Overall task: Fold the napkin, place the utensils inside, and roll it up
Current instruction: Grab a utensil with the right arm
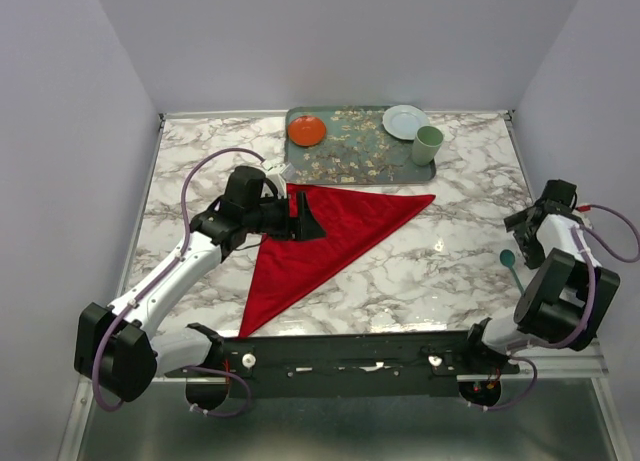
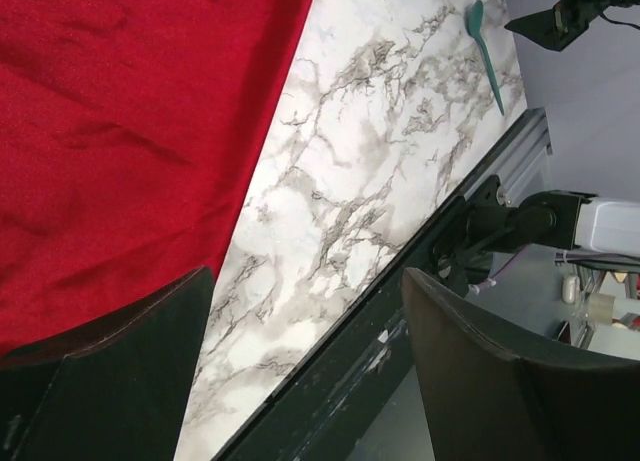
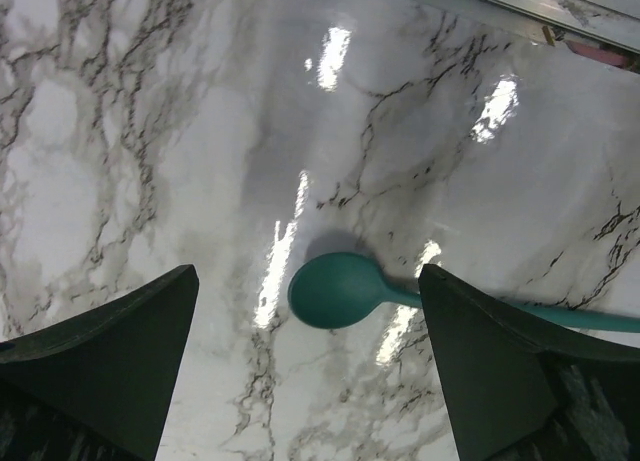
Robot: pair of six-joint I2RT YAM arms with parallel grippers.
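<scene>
From where I stand, the napkin (image 1: 330, 236) lies flat on the marble bench (image 1: 470, 181) as a red triangle a little left of centre. One corner is close to the near edge, one sits just short of the tray (image 1: 350, 146), and its long tip points towards the right side. The left fingers (image 1: 300, 219) are over the napkin's far left corner, near the tray. They are spread wide with nothing between them. In the left wrist view one finger sits over the red cloth and the other over the dark rail at the bench edge, and neither touches. A single teal spoon (image 1: 512, 268) lies on bare marble close to the right edge of the bench, well apart from the napkin. Its bowl points towards the far edge and its handle towards the near one. The right fingers (image 1: 524, 231) are above the spoon and also fully apart. The right wrist view shows the bowl lying between them on the bench, ungripped, with the handle running under one finger. The patterned tray rests against the middle of the far edge. It carries a small orange plate (image 1: 306, 131) at its left end, a pale plate (image 1: 405, 121) at its far right corner and a light green cup (image 1: 428, 144) beside that plate.
</scene>
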